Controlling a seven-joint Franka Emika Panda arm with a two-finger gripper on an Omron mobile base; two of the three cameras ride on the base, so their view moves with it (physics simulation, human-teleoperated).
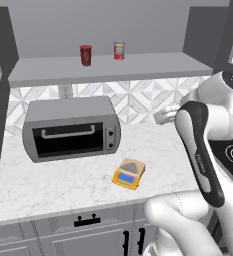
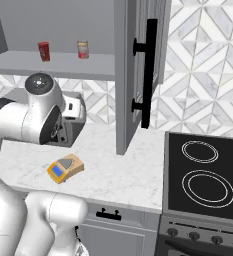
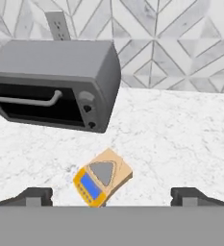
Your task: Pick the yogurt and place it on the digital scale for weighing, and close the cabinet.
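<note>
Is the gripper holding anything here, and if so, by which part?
Nothing is held. The gripper is open above the counter; the yogurt stands on the cabinet shelf.

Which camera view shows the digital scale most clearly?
The hand view: the digital scale is close there, with its grey plate and blue display plain. The left base view shows it small on the counter before the toaster oven; the right base view shows it small beside the arm.
</note>
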